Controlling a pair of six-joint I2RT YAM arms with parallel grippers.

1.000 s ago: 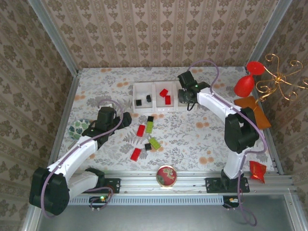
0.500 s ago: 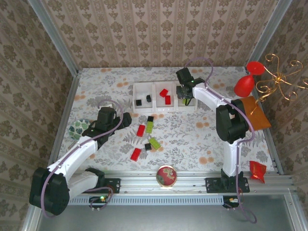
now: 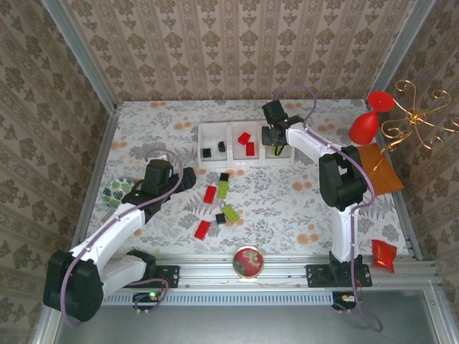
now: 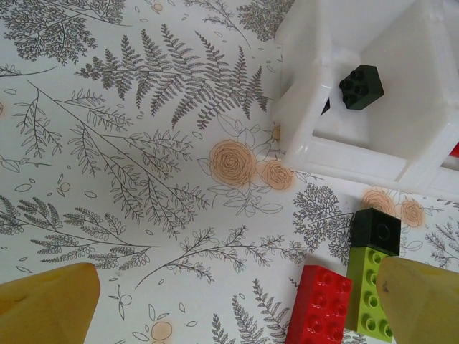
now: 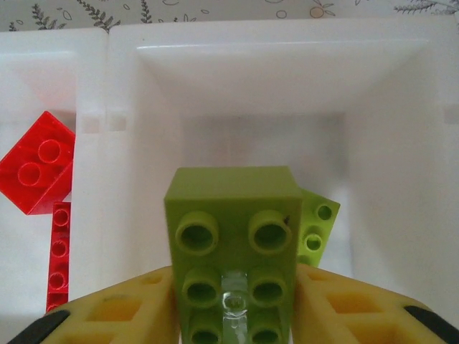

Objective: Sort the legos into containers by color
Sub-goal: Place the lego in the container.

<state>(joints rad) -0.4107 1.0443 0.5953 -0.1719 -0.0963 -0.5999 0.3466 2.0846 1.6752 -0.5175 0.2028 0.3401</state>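
Observation:
The white three-compartment tray point(image 3: 237, 164) stands at mid-table. My right gripper point(image 3: 275, 137) hangs over its right compartment, letting go of a lime-green brick point(image 5: 233, 215). Below lies another green brick point(image 5: 318, 228) on the compartment floor. Red bricks point(image 5: 37, 166) lie in the middle compartment, black ones point(image 3: 206, 152) in the left. Loose on the table are a black brick point(image 4: 375, 231), a green brick point(image 4: 368, 294) and a red brick point(image 4: 319, 304), with three more point(image 3: 220, 218) nearer the front. My left gripper point(image 4: 233, 312) hovers open just left of them, with nothing between its fingers.
A round red-patterned dish point(image 3: 248, 261) sits at the front edge. A red goblet point(image 3: 368, 120), a gold wire ornament point(image 3: 416, 115) and an orange piece point(image 3: 378, 168) crowd the right side. A green-patterned dish point(image 3: 115, 192) lies left of my left arm. Walls enclose the table.
My right gripper has come down lower over the tray's right compartment, with the green brick. The left arm has stayed still.

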